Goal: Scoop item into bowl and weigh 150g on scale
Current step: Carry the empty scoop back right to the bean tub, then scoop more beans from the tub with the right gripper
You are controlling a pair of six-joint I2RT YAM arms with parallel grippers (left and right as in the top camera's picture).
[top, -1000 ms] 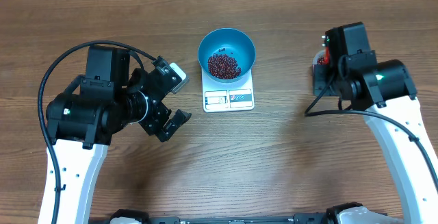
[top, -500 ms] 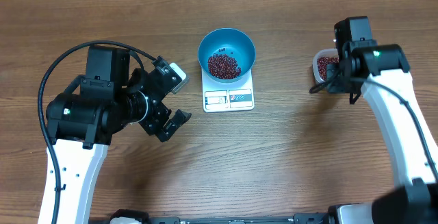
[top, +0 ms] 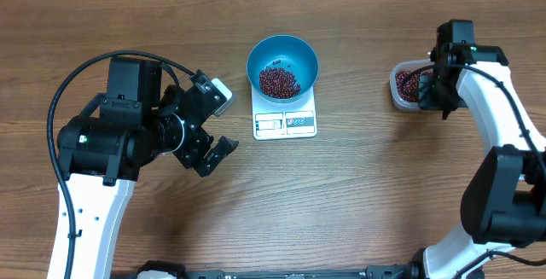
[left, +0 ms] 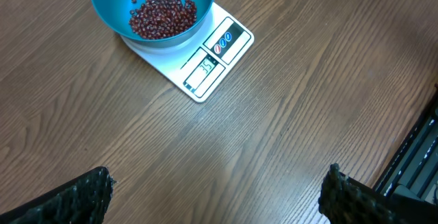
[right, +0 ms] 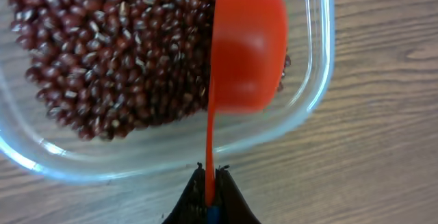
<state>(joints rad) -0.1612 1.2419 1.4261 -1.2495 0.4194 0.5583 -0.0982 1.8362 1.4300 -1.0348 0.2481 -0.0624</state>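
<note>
Right gripper [right: 211, 191] clamped on red scoop [right: 243, 46] at the clear tub [right: 82, 168]; weighing part done.
We find its jaws shut tight on the handle, the cup on edge over the beans [right: 102, 53] heaped inside. Left gripper [top: 222, 125] stands wide open, empty. The blue bowl [top: 304, 54] sits on the scale [top: 286, 124] holding a shallow layer; we judge more scoops remain.
</note>
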